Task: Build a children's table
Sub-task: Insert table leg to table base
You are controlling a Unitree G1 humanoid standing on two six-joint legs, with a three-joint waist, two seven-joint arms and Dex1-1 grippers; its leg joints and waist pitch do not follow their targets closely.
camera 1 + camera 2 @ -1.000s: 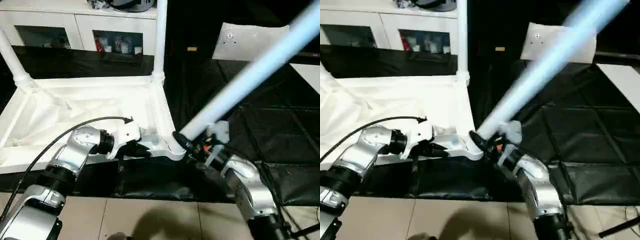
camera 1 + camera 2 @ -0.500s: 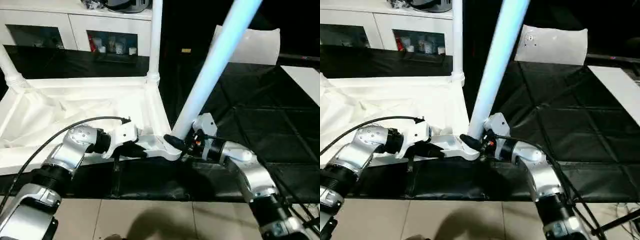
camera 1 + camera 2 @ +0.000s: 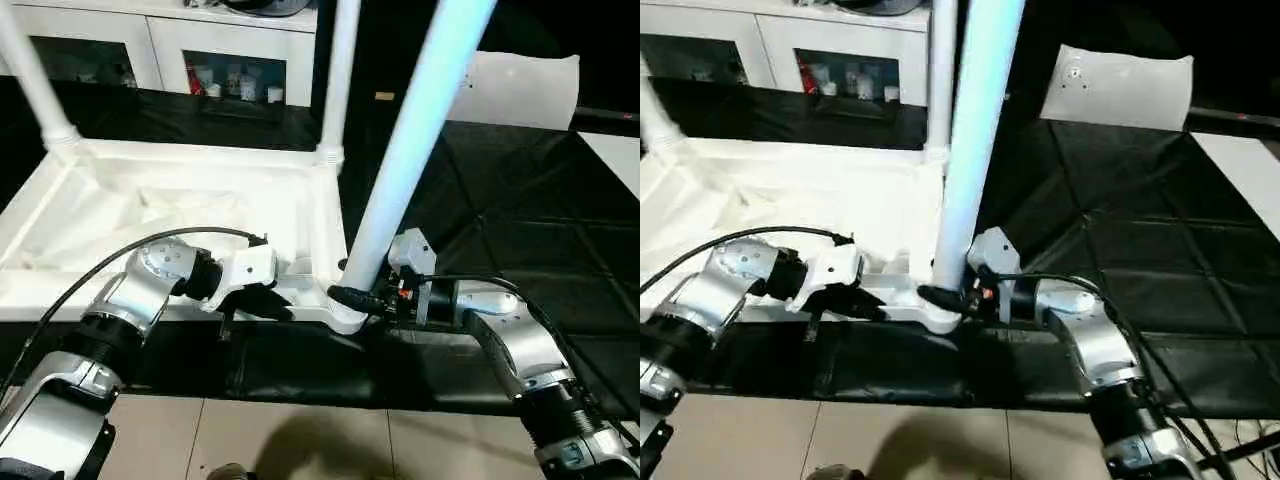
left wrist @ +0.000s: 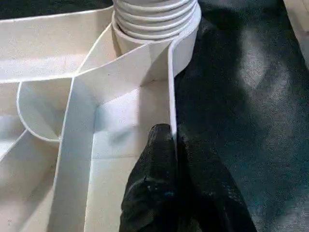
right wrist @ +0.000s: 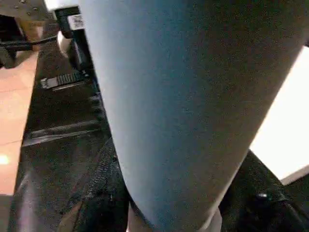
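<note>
The step in hand looks like seating the third leg: the right claw (image 3: pixel 362 300) is clenched around the base of a long white tube leg (image 3: pixel 415 150), which stands nearly upright with its foot at the near corner socket (image 3: pixel 345 312) of the white plastic rectangular tabletop (image 3: pixel 150 215). The left claw (image 4: pixel 166 159) is pinched on the thin rim wall of that tabletop just beside the same corner, steadying it; in the left wrist view one black finger lies inside the wall and the other outside, with the ribbed end of the leg sitting in the round socket beyond. The next move probably calls for pressing or twisting the leg straight down along the socket's axis while the left claw keeps the rim from sliding; whether the leg is fully home I cannot tell. The tabletop lies upside down on a black sheet (image 3: pixel 520 200) on a work table, its ribbed underside facing up, glossy and hollow. Two more white tube legs, the far left leg (image 3: pixel 35 85) and the far right leg (image 3: pixel 338 80), stand upright in its far corners.
</note>
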